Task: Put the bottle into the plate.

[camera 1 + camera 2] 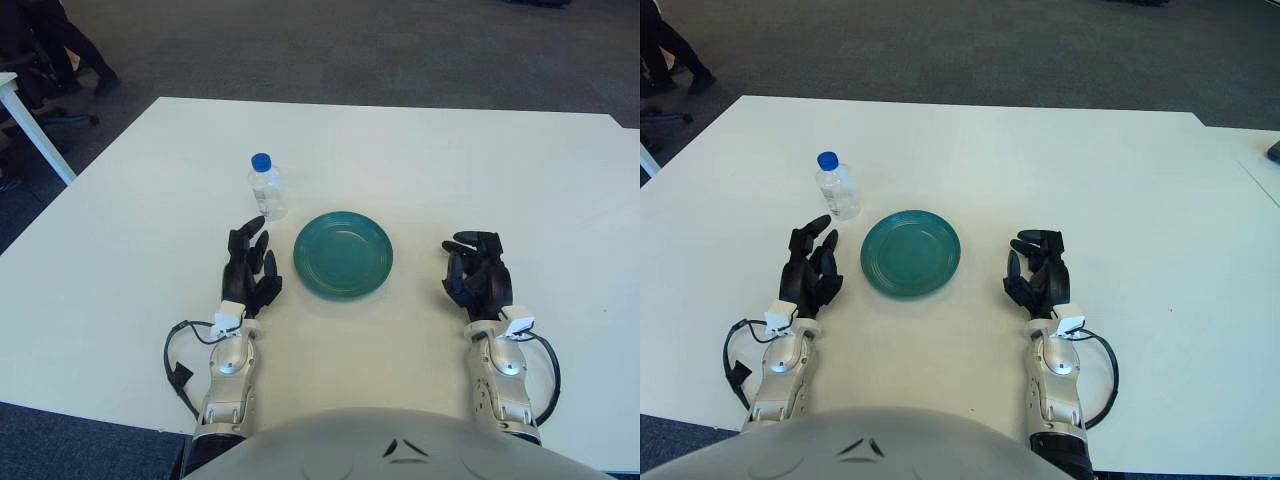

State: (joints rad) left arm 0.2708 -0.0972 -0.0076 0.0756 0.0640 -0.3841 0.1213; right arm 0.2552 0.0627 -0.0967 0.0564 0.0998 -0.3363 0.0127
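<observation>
A small clear bottle [266,188] with a blue cap stands upright on the white desk [520,190], just beyond and to the left of a green plate [343,254]. The two are near each other but not touching, and the plate holds nothing, so the task looks not yet begun.

The left hand [250,265] shows just left of the plate, directly below the bottle. Its fingers [247,232] are stretched forward and relaxed, holding nothing, with the tips close to the bottle's base but apart from it. This placement suits the job: the bottle sits on the left hand's side, so that hand is the likely one to reach forward, close around the bottle and carry it the short way right onto the plate.

The right hand [1038,272] shows to the right of the plate, well apart from the bottle. Its fingers are loosely curled and grasp nothing; it looks idle.

The bottle is tall and narrow, so a clumsy touch from the fingertips could tip it before a grip forms.
</observation>
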